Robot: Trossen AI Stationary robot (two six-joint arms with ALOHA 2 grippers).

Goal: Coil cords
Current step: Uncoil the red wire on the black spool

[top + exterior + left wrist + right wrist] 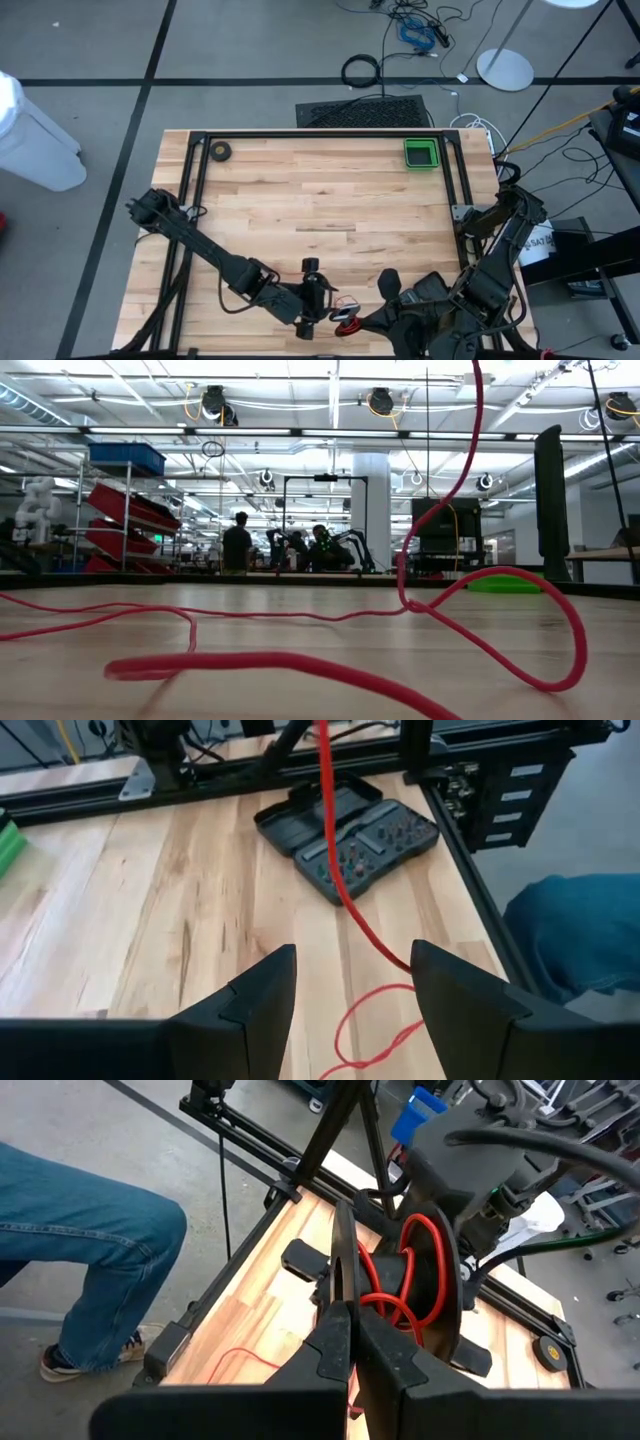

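The left gripper (352,995) has its jaws spread apart, with a strand of the cords (345,870) running between them, untouched, above the table (150,890). The right gripper (348,1335) has its jaws pressed together just beside a spool wound with red cords, which the right arm carries. Both sit at the table's near edge, opposite the green tray (420,153) at the far edge.

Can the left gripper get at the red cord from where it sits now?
Probably yes. The left gripper is open, and the red cord runs down between its fingers with loose loops on the table just below. Nothing blocks it. The right gripper is shut close by.
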